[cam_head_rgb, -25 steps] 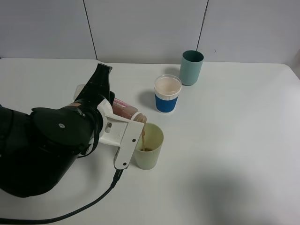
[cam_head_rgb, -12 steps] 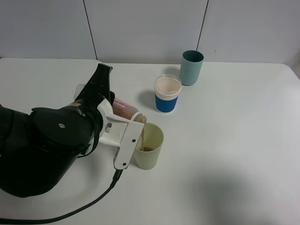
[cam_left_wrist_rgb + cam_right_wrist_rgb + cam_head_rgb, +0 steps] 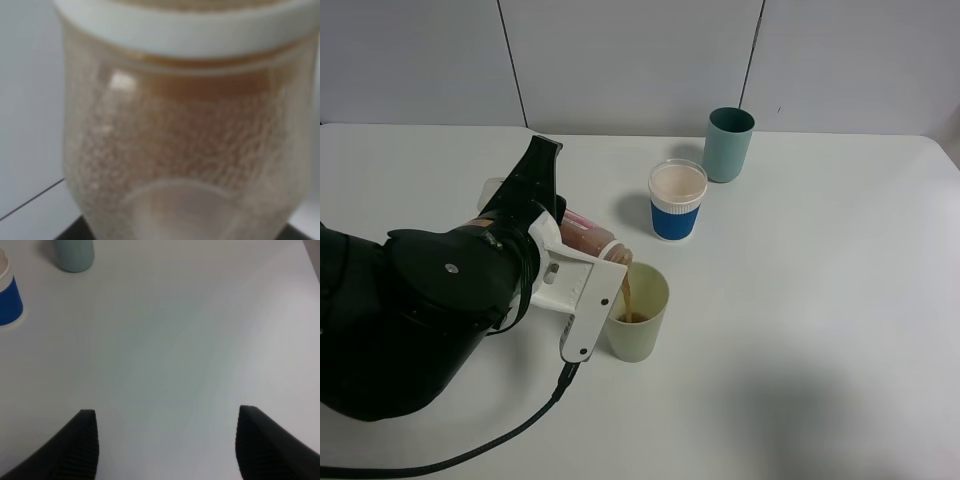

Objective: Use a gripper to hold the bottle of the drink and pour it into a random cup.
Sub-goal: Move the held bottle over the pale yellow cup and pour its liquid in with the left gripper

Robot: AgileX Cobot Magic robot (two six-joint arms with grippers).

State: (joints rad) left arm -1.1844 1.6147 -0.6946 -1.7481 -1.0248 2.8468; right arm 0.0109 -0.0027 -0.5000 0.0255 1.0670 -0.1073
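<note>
In the exterior high view my left gripper (image 3: 582, 264), black with white finger plates, is shut on the bottle (image 3: 586, 238). It holds the bottle tilted on its side, mouth down, over the pale yellow-green cup (image 3: 639, 330). A thin brown stream of the drink (image 3: 627, 293) runs from the mouth into the cup, and a little brown liquid lies at the cup's bottom. The left wrist view is filled by the bottle (image 3: 185, 140), blurred and close, with brown liquid inside. My right gripper (image 3: 167, 450) is open and empty above bare table; it does not show in the exterior high view.
A blue-and-white paper cup (image 3: 677, 200) stands behind the yellow-green cup, and a taller teal cup (image 3: 728, 145) stands further back right. Both also show in the right wrist view (image 3: 7, 300) (image 3: 74, 252). A black cable (image 3: 500, 440) trails from the left arm across the white table (image 3: 820, 300).
The bottle has tipped very slightly further. The brown stream keeps running into the yellow-green cup. Both arms stay where they were.
</note>
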